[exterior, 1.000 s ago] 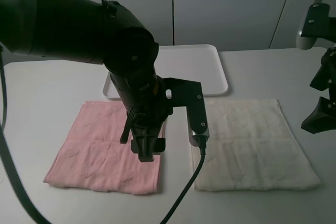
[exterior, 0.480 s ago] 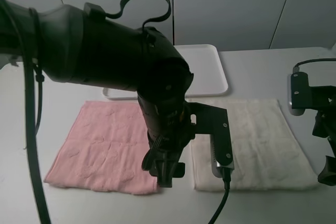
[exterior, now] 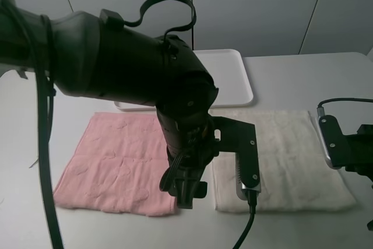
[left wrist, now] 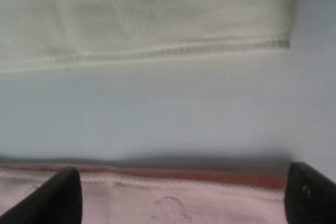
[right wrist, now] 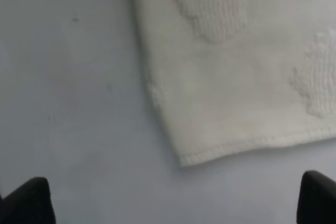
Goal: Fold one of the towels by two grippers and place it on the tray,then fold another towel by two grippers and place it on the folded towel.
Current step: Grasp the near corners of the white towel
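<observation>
Left gripper (left wrist: 186,198): wide, empty, above edge of pale pink terry towel (exterior: 111,167)
Right gripper (right wrist: 172,200): wide, empty, by corner of cream-white terry towel (right wrist: 236,77)
White rectangular plastic tray (exterior: 236,80): beyond left gripper

Soft even light, blurry wrist views

Pale grey table (exterior: 303,80), panelled light-grey wall (exterior: 256,10) behind, soft even light
</observation>
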Motion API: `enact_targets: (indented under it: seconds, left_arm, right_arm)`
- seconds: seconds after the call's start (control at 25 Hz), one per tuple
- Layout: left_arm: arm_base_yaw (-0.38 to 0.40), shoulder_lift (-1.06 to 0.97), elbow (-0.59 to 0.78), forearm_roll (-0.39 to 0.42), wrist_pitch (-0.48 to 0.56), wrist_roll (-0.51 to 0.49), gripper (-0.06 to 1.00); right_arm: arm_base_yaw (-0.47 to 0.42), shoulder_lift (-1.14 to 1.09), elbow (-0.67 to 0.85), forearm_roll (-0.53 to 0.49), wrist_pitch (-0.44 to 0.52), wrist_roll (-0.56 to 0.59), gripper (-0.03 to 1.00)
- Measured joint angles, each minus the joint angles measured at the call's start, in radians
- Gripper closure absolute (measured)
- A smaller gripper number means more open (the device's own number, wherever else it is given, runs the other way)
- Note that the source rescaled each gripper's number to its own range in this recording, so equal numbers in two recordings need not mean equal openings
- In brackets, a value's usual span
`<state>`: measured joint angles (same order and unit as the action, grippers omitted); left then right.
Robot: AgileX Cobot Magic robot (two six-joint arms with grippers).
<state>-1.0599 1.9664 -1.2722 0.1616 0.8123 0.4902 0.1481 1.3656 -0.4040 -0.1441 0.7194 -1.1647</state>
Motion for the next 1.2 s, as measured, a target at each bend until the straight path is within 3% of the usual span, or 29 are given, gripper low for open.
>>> enact_targets:
  seconds: [0.24, 0.8, 1.2]
  left_arm:
    - [0.0, 0.002, 0.0, 0.006, -0.016, 0.0, -0.05]
    - [0.0, 0.002, 0.0, 0.021, -0.022, 0.0, -0.05]
    - [0.0, 0.002, 0.0, 0.023, -0.022, -0.004, -0.05]
  right_arm:
    - [0.0, 0.01, 0.052, -0.055, -0.123, -0.01, -0.03]
    - [0.0, 0.132, 0.057, -0.119, -0.166, -0.033, -0.03]
    - [0.0, 0.132, 0.097, -0.098, -0.193, -0.146, -0.02]
